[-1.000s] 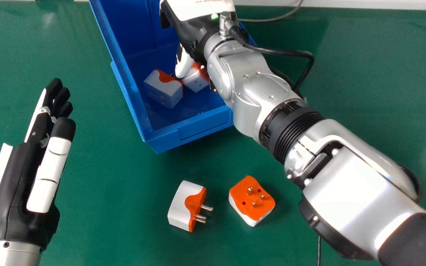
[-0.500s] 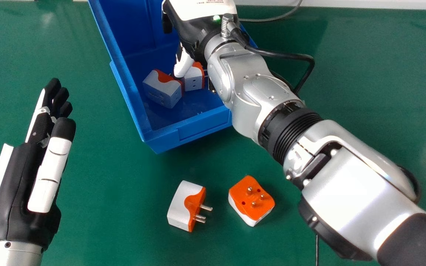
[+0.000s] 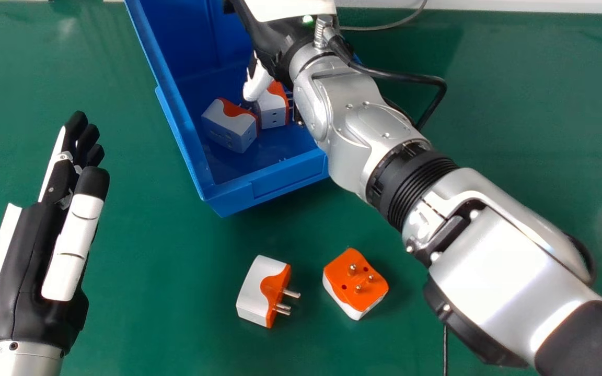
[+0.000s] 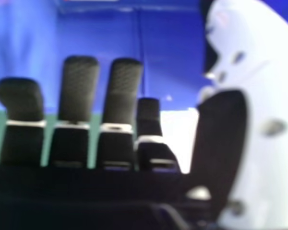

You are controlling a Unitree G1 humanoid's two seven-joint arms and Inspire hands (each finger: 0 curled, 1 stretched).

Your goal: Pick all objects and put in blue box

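In the head view my right hand [image 3: 272, 44] is over the blue box [image 3: 264, 189], its thumb just above the adapters inside. In the right hand view my right hand [image 4: 117, 96] has its fingers partly bent, with blue box walls [image 4: 175, 57] beyond. Inside the box lie two white-and-orange adapters: one [image 3: 228, 128] towards the left wall, the other [image 3: 274, 110] right beside it, partly under the thumb. On the table in front of the box are a white adapter [image 3: 256, 292] with pins pointing right and an orange-topped adapter [image 3: 356, 282] with pins up. My left hand [image 3: 29, 256] is open at the left.
The green table [image 3: 165, 303] surrounds the box. My silver right forearm crosses the box's near right corner, with a black cable [image 3: 405, 77] looping off the wrist. A thin grey cable [image 3: 384, 27] lies at the table's far edge.
The right hand has shifted slightly away towards the far side. The adapter under its thumb has turned and settled beside the other one. The left hand has barely moved; the table adapters stay put.
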